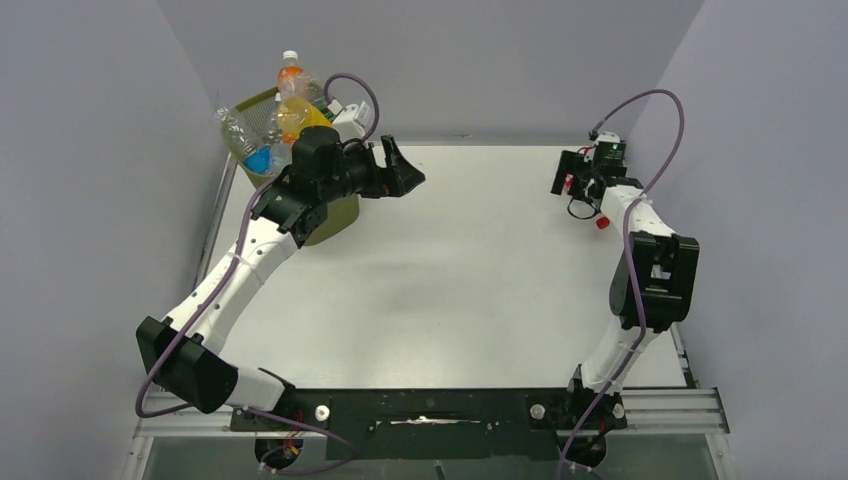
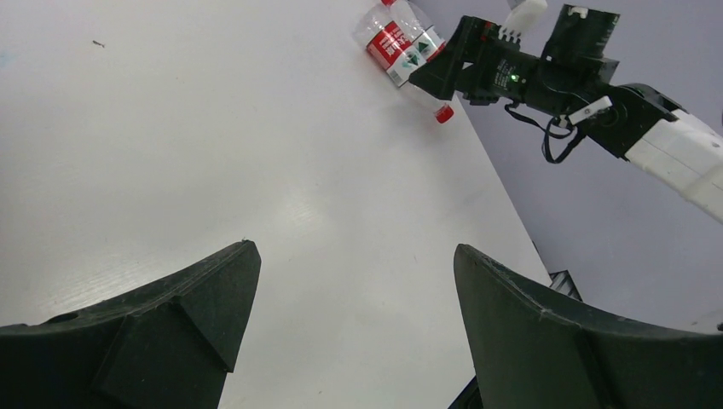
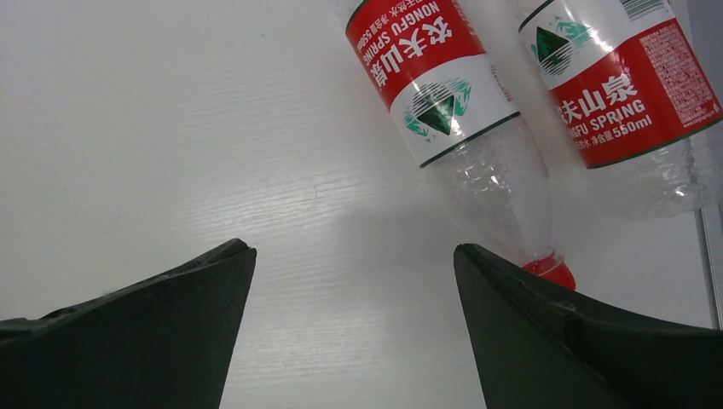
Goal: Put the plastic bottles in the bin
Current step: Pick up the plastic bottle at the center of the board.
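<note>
In the upper left of the overhead view the bin (image 1: 338,220) stands heaped with bottles, with an orange-drink bottle (image 1: 291,95) poking out on top. The left gripper (image 1: 403,168) hangs just beside it, spread wide and empty.

The work is at the upper right of that view. There the right gripper (image 3: 354,249) hovers low over the surface (image 3: 170,128), jaws apart and grasping nothing. Its wrist camera shows two red-labelled bottles lying close together. The nearer bottle (image 3: 443,94) slants down from the top centre, its red cap (image 3: 550,268) right at the tip of the right-hand finger. The second bottle (image 3: 622,77) lies in the upper right corner.

The step in hand looks like picking up the nearer bottle. I'd shift the gripper towards the upper right of that frame so the labelled body sits between the fingers, not the tapered neck. The gap to the second bottle is narrow, so the far finger needs care. The thin plastic will likely squash, so close gently.

Both labels read "NONGFU SPRING" under the characters 农夫山泉, beside a green mountain emblem. The second also shows "550ml" and a barcode.
</note>
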